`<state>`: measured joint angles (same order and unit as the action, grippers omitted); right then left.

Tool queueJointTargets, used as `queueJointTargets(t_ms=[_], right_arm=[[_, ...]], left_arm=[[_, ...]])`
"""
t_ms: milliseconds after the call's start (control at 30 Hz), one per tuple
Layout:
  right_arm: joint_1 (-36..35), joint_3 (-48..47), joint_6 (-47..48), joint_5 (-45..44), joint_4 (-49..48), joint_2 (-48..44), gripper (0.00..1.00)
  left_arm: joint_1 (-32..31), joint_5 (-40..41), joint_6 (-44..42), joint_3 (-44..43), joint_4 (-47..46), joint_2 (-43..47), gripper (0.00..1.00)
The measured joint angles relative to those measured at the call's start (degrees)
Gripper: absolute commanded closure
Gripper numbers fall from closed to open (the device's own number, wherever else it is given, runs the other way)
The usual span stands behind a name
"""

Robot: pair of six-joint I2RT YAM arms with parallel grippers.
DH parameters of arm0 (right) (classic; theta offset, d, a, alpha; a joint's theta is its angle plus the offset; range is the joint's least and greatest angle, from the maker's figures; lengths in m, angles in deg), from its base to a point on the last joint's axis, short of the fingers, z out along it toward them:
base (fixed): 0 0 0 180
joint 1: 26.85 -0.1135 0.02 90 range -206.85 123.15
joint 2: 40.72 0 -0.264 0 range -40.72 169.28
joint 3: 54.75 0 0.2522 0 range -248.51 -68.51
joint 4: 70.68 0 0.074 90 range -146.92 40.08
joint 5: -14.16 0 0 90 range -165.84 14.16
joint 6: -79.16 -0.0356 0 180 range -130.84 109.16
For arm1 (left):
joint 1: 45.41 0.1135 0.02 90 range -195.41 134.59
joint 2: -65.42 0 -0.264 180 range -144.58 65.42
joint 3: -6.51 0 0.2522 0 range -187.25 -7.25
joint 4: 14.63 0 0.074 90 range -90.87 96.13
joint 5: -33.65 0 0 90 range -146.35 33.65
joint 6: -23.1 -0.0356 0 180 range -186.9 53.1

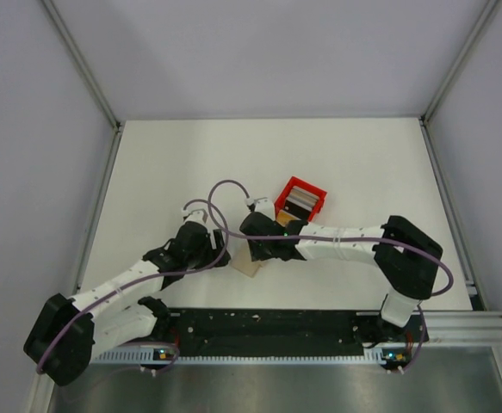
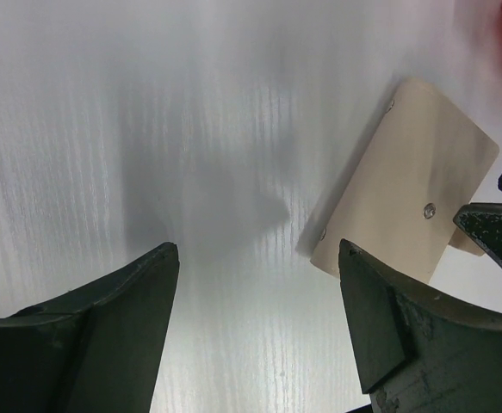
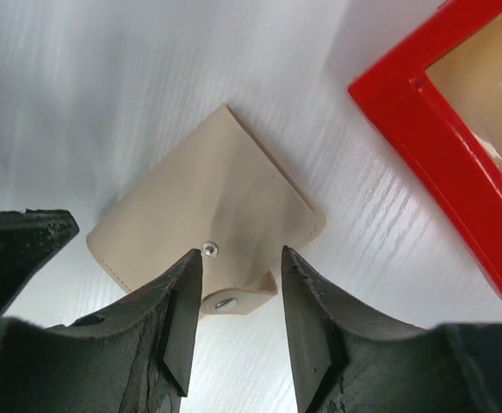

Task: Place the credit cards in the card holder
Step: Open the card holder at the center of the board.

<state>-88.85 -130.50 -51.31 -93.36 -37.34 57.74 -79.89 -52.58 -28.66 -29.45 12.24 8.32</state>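
Filling red tray [image 3: 405, 99], apparently cards [image 3: 479, 82]

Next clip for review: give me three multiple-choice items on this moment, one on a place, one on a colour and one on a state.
1. Where is the wallet?
A. on the table, apart from the tray
B. inside the tray
C. hanging off the table edge

2. What colour is the tray?
A. blue
B. red
C. green

3. How is the left gripper?
A. shut on a card
B. shut on the wallet
C. open, nothing between its fingers

Answers:
1 A: the right wrist view shows bare table between the wallet and the tray.
2 B: its rim is bright red in the top and right wrist views.
3 C: in the left wrist view its fingers stand wide apart over bare table.
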Motion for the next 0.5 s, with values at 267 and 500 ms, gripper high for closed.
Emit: queueJointTargets(t_ms=[267, 500], right_arm=[[-1.75, 2.40, 0.22, -2.21, 1.55, -1.11, 0.70], [-1.75, 9.40, -0.90, -2.71, 1.18, -5.95, 0.78]], left_arm=[[0.00, 0.20, 0.00, 0.00, 0.50, 0.00, 0.21], [0.00, 0.15, -0.04, 0.00, 0.46, 0.00, 0.22]])
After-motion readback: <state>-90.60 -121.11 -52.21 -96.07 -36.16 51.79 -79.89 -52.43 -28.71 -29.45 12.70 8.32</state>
